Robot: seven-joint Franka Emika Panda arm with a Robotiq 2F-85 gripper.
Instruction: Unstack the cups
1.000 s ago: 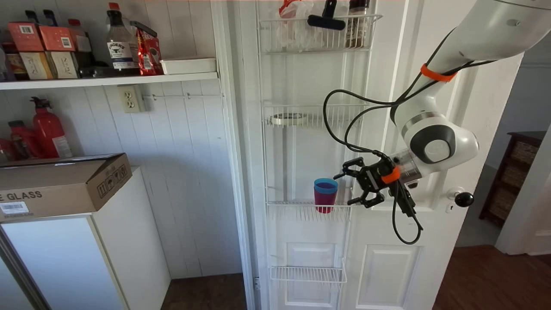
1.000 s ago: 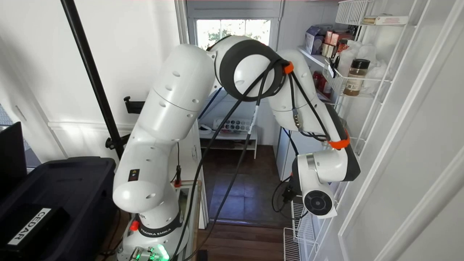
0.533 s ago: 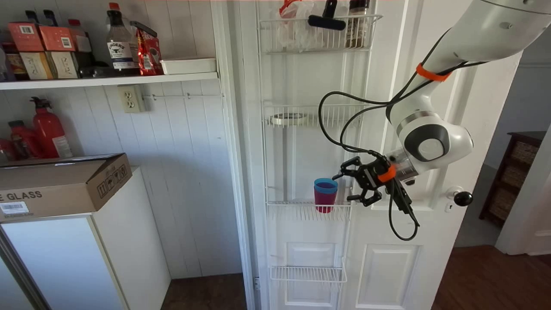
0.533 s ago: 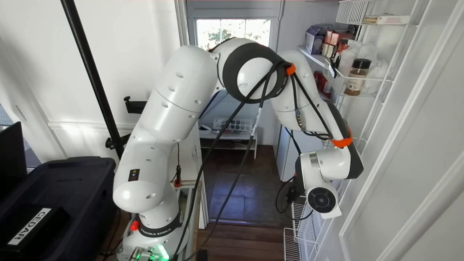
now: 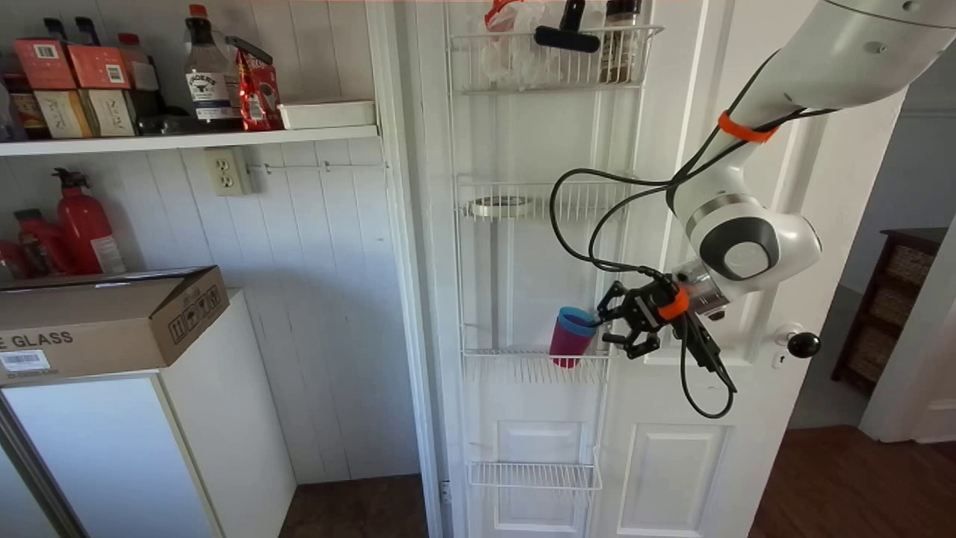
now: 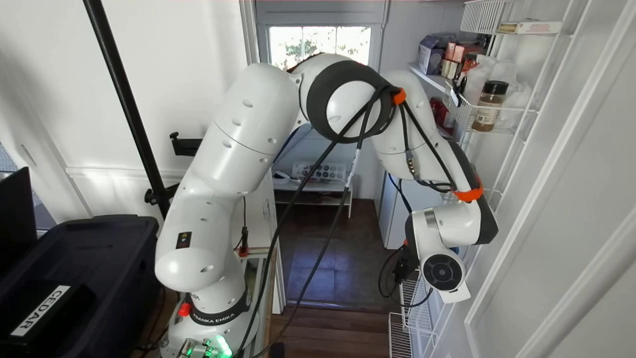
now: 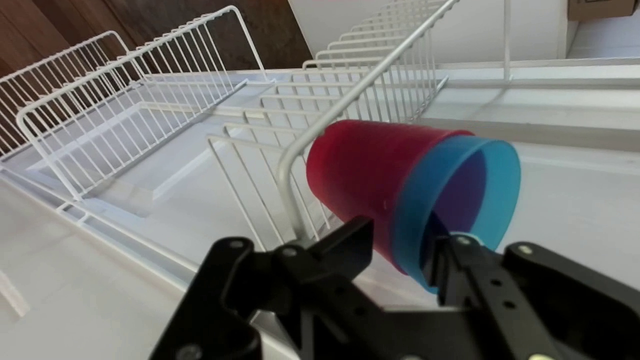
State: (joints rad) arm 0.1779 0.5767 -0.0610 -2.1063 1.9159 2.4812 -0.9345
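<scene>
The blue cup point(image 7: 504, 175) is nested inside the pink cup point(image 7: 365, 165), its rim standing out past the pink one. In an exterior view the pink cup point(image 5: 569, 347) rests on a wire door shelf and leans towards the gripper, the blue cup point(image 5: 573, 317) at its top. My gripper point(image 7: 397, 245) has one finger inside the blue cup's mouth and the other outside the pink wall. A gap shows between that outer finger and the cups, so the jaws stand partly open. The inner fingertip is hidden in the cup.
The wire shelf point(image 7: 320, 125) has a raised front rail beside the cups. Another wire shelf point(image 5: 535, 476) hangs lower on the door. A round pale item point(image 5: 500, 207) sits on the shelf above. The door knob point(image 5: 805, 345) sticks out below the arm.
The arm moved slightly left towards the cups, then the jaws came closer together. The nested cups, upright before, have tipped and shifted right towards the gripper.
</scene>
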